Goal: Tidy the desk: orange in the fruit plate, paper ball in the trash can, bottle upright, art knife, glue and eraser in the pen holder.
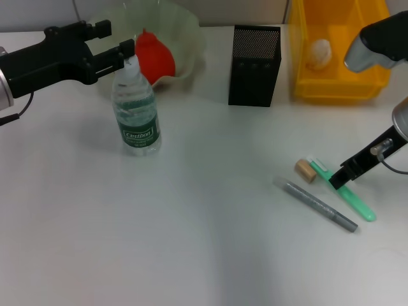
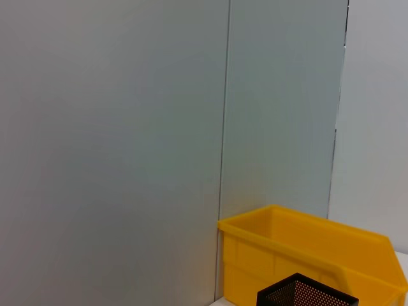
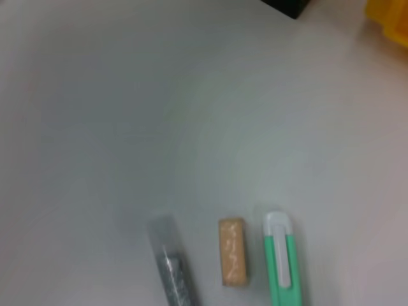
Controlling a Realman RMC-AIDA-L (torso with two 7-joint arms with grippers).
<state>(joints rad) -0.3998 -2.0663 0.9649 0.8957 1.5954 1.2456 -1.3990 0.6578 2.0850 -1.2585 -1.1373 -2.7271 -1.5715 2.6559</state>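
The bottle [image 1: 135,115] stands upright at the left of the desk. My left gripper [image 1: 121,37] is open just above and behind its cap, not holding it. The orange [image 1: 156,54] lies in the fruit plate [image 1: 188,35]. The paper ball [image 1: 319,52] lies in the trash can [image 1: 338,89]. The pen holder [image 1: 255,67] stands between plate and bin. The green art knife [image 1: 350,194], the eraser [image 1: 305,170] and the grey glue stick [image 1: 315,204] lie at the right. My right gripper [image 1: 341,177] is at the knife. The right wrist view shows the knife [image 3: 280,261], eraser [image 3: 233,252] and glue [image 3: 173,268].
The left wrist view shows the grey back wall, the trash can [image 2: 299,255] and a corner of the pen holder [image 2: 306,296]. The white desk [image 1: 191,223] stretches bare across the front and middle.
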